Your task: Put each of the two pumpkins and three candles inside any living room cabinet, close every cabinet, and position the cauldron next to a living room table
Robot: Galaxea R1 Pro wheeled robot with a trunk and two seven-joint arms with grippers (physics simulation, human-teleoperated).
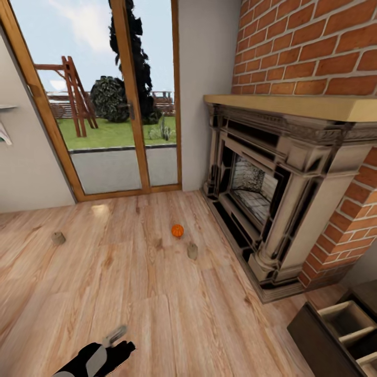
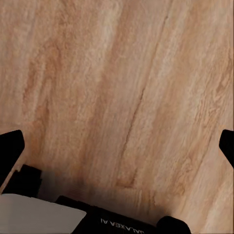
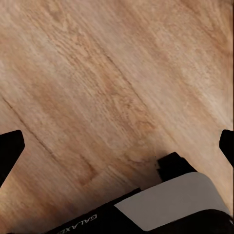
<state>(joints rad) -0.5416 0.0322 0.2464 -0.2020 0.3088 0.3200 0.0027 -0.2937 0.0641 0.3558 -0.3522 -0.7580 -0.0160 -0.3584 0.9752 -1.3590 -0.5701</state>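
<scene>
Wood floor (image 1: 157, 293) by the fireplace (image 1: 272, 193) holds 1 pumpkin (image 1: 177, 230) and 2 candles (image 1: 192, 252), all apart. Both wrist views show wide jaws over bare boards. An open cabinet (image 1: 335, 335) sits near the fireplace.

Lighting: bright, even daylight in my head feed, entering through the glass doors (image 1: 112, 99); I note a pale glare patch on the wooden floor (image 1: 157, 293) just inside them.

Shadows: faint and soft. The pumpkin (image 1: 177, 230) and two candles (image 1: 192, 252) cast almost none; the fireplace (image 1: 272, 193) opening reads pale grey.

Distortion: wide-angle bending at my head feed's edges; door frame and brick wall (image 1: 314, 47) lean visibly.

Sharpness: rendered look, slightly soft throughout; the garden outside is smeared.

Wrist feeds: warm, evenly lit floor grain, mildly blurred. A dim shadow band lies beside each arm body; the fingers (image 2: 10, 148) show as unlit black shapes at the frame edges.
</scene>
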